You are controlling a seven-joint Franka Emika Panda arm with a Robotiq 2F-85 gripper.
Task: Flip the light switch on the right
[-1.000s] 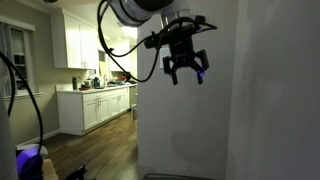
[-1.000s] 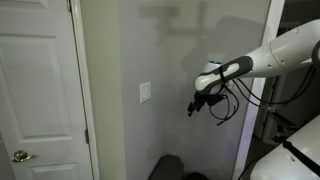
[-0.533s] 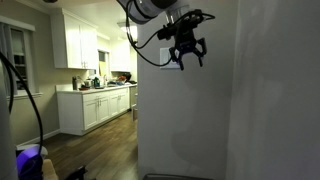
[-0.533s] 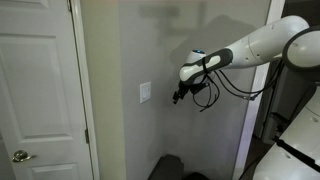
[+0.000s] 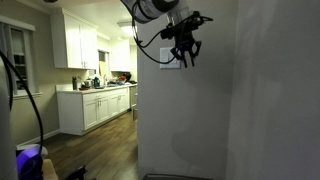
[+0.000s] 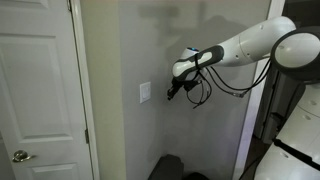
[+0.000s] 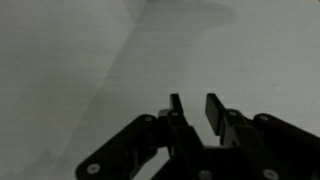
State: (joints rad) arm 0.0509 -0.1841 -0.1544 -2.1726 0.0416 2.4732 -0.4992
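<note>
The light switch (image 6: pixel 146 92) is a small white plate on the grey wall, at about the height of my gripper. My gripper (image 6: pixel 170 95) hangs just to the right of the light switch, a short gap away, with its fingers pointing at the wall. In an exterior view the gripper (image 5: pixel 186 60) is high up by the wall's corner, and the switch is partly hidden behind it. In the wrist view the gripper (image 7: pixel 194 108) faces bare wall. Its two fingers stand close together with a narrow gap and nothing between them.
A white door (image 6: pixel 40 90) with a knob (image 6: pixel 17 156) stands left of the switch wall. Black cables (image 6: pixel 205 92) loop under the arm. A dark object (image 6: pixel 170 168) sits at the wall's foot. White kitchen cabinets (image 5: pixel 95 107) lie beyond the corner.
The arm has swung the gripper left toward the switch and closer to the wall. The fingers have drawn in from wide apart to a narrow gap.
</note>
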